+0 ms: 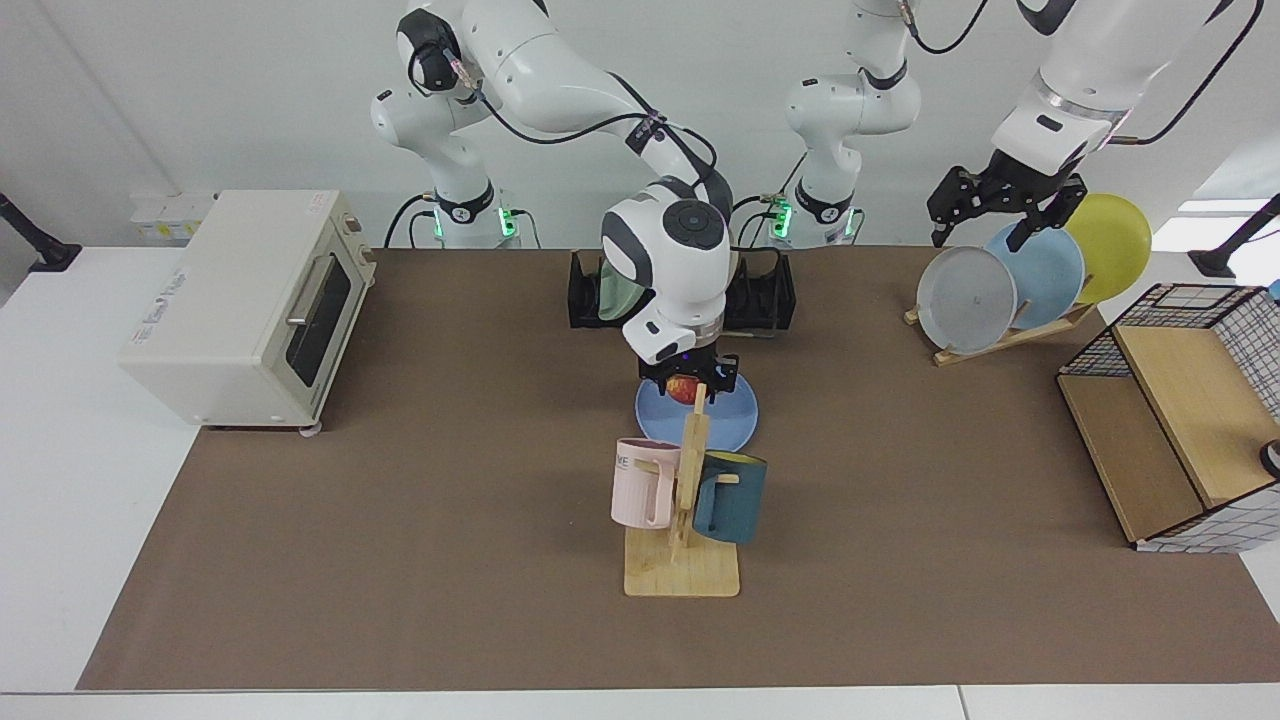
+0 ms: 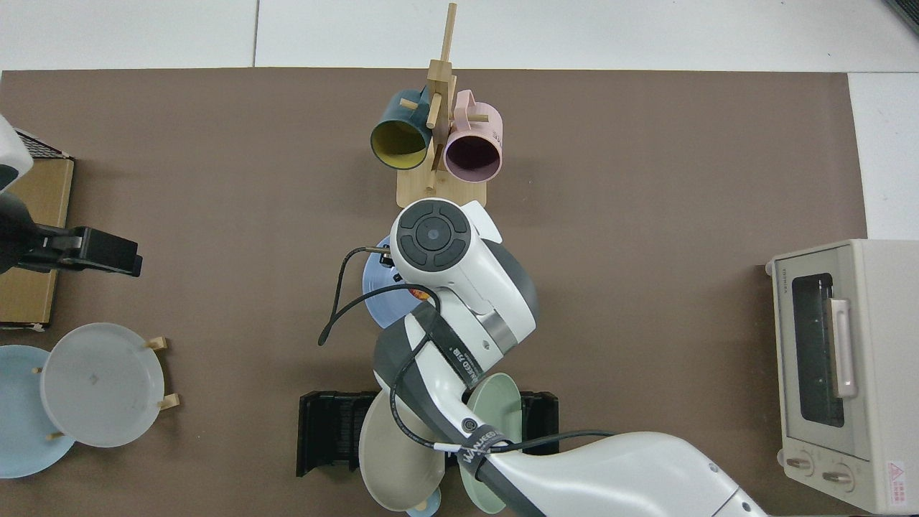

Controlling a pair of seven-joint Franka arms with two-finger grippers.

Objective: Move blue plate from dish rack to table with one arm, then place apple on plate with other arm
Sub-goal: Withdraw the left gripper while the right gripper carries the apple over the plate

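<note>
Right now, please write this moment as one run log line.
stage: placing apple | right gripper: shut on apple, over blue plate on table | left gripper: open, waiting above wooden rack

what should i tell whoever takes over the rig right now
Right gripper: shut on the apple, low over the blue plate.
Left gripper: jaws open, empty, waiting raised above the wooden plate rack.
Done: blue plate is out of the dish rack and flat on the table.
Left: lower the apple onto the plate, release, pull the right arm back.
</note>
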